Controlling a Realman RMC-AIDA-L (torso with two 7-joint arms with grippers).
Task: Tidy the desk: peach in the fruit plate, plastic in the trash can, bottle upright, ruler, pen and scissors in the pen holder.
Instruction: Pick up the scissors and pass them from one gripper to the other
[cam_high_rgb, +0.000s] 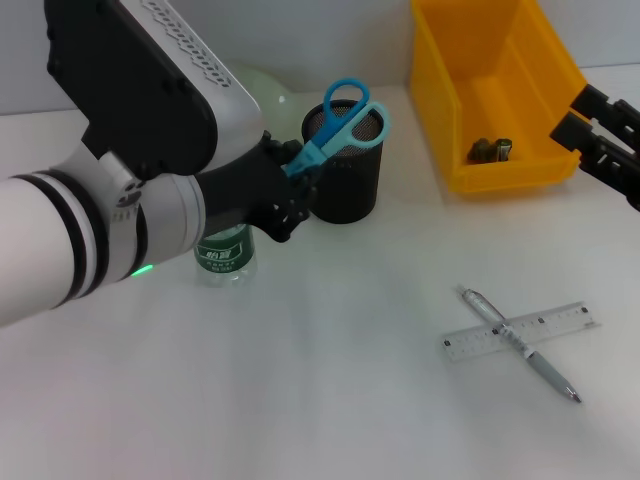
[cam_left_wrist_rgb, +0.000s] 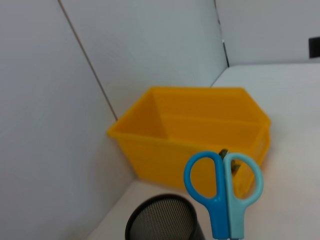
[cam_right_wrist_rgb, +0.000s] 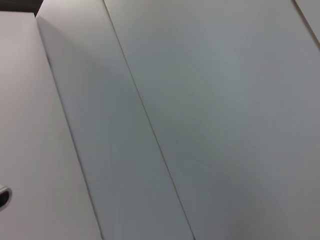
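My left gripper (cam_high_rgb: 293, 168) is shut on the blue scissors (cam_high_rgb: 343, 120), whose handles tilt up over the rim of the black mesh pen holder (cam_high_rgb: 350, 185). In the left wrist view the scissors (cam_left_wrist_rgb: 223, 192) hang just beside the pen holder (cam_left_wrist_rgb: 161, 220). The bottle (cam_high_rgb: 225, 258) stands upright under my left arm. Ruler (cam_high_rgb: 545, 325) and pen (cam_high_rgb: 535, 362) lie crossed on the table at the front right. Crumpled plastic lies in the yellow trash can (cam_high_rgb: 470, 100). A pale green fruit plate (cam_high_rgb: 268, 85) peeks out behind my arm. The peach is hidden.
My right gripper (cam_high_rgb: 582, 118) hovers open at the right edge, beside the yellow trash can (cam_left_wrist_rgb: 200, 135). White walls close the back of the white table.
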